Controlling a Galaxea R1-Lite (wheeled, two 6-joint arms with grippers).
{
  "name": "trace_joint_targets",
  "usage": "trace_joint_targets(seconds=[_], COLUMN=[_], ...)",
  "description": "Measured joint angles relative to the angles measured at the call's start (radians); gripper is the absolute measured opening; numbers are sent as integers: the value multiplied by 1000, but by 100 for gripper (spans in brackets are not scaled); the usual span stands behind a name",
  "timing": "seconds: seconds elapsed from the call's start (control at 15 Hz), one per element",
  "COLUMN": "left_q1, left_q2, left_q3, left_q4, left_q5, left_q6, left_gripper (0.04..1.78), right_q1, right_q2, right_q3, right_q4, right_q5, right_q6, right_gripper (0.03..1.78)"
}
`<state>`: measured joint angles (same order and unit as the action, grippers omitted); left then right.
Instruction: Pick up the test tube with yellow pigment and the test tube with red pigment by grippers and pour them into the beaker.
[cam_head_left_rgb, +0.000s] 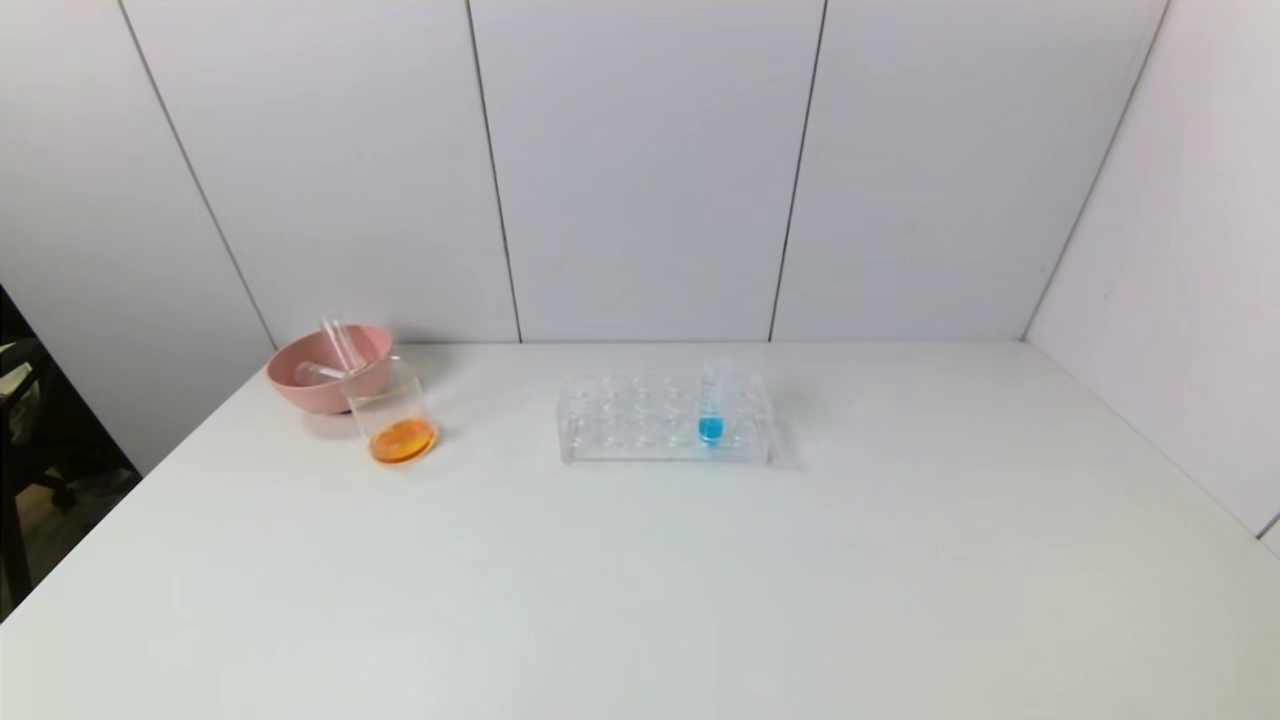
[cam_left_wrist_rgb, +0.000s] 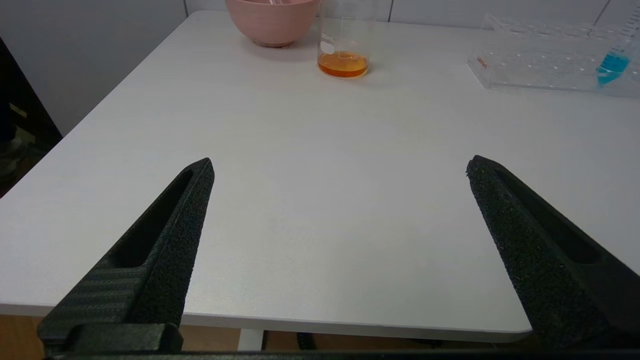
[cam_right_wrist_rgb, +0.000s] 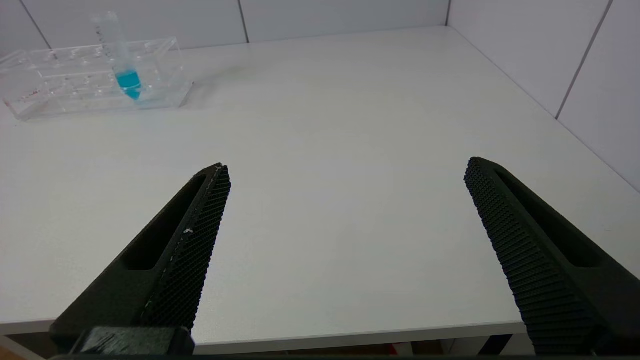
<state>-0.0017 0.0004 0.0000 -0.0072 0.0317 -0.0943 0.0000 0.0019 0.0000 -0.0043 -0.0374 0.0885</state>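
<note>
The clear beaker (cam_head_left_rgb: 393, 420) stands at the back left and holds orange liquid; it also shows in the left wrist view (cam_left_wrist_rgb: 344, 50). Two slim clear tubes (cam_head_left_rgb: 338, 347) lie in the pink bowl (cam_head_left_rgb: 300, 385) right behind the beaker. I cannot tell which one held yellow pigment and which red. My left gripper (cam_left_wrist_rgb: 340, 165) is open and empty above the table's front edge, far from the beaker. My right gripper (cam_right_wrist_rgb: 347, 167) is open and empty above the front edge on the right side. Neither gripper shows in the head view.
A clear tube rack (cam_head_left_rgb: 665, 420) stands at the back middle with one blue-liquid tube (cam_head_left_rgb: 711, 410) upright in it; the right wrist view shows the rack (cam_right_wrist_rgb: 75, 85) too. The white table (cam_head_left_rgb: 700, 600) is walled at the back and right.
</note>
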Motion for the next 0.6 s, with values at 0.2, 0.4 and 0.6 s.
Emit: trace_joint_targets(seconds=[0.2, 0.4, 0.6], left_q1=[0, 0, 0], left_q2=[0, 0, 0], left_q3=[0, 0, 0], left_q4=[0, 0, 0], left_q5=[0, 0, 0], left_q6=[0, 0, 0], left_gripper=[176, 176, 176], right_q1=[0, 0, 0], right_q2=[0, 0, 0], right_q3=[0, 0, 0], right_q4=[0, 0, 0], right_q5=[0, 0, 0], right_q6=[0, 0, 0], right_gripper=[171, 171, 171])
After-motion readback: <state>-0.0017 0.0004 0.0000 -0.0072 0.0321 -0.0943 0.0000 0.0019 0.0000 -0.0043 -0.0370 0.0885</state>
